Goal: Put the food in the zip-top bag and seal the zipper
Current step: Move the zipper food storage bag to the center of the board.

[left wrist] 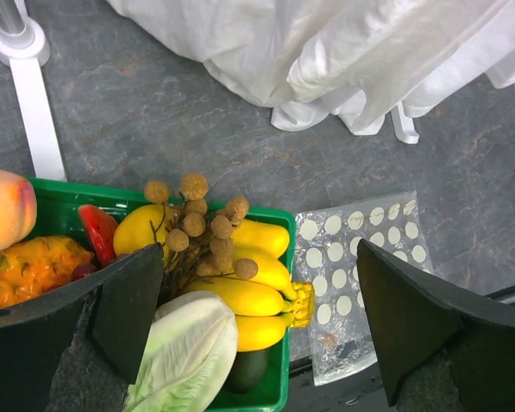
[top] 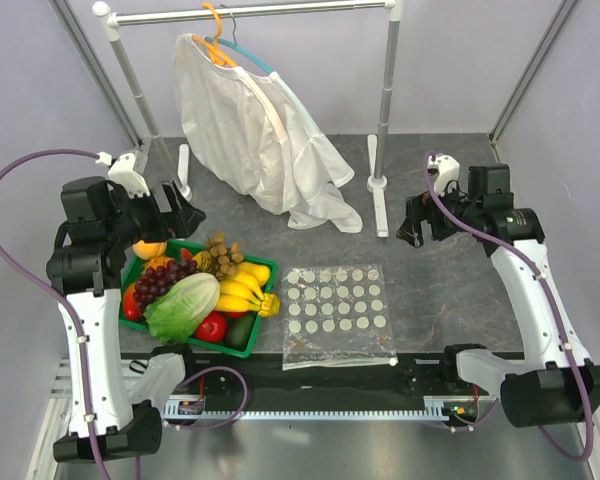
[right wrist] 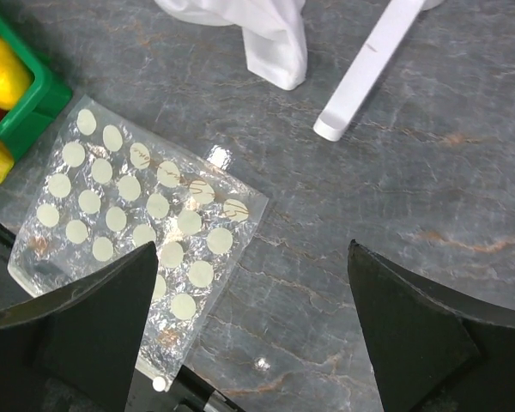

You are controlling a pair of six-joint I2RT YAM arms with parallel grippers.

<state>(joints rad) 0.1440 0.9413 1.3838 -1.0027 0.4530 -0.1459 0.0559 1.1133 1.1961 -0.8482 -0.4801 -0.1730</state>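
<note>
The clear dotted zip-top bag (top: 338,315) lies flat and empty on the grey table, right of the green basket (top: 185,243). Its zipper (top: 340,361) runs along the near edge, with the white slider tab (top: 391,361) at the right end. In the basket lie the orange-red peach (top: 148,248), the purple grape bunch (top: 160,280) and the tan berry bunch (top: 220,255). My left gripper (top: 180,215) hovers open and empty above the basket's far side; its view shows the berries (left wrist: 202,227), peach (left wrist: 4,210) and bag (left wrist: 360,275). My right gripper (top: 415,225) is open and empty, high at the right; the bag (right wrist: 129,215) lies to its left.
A lettuce head (top: 180,305), banana bunch (top: 245,290) and other toy produce fill the basket. A white garment (top: 250,130) hangs on a rack (top: 385,100) at the back; its white feet (right wrist: 369,69) rest on the table.
</note>
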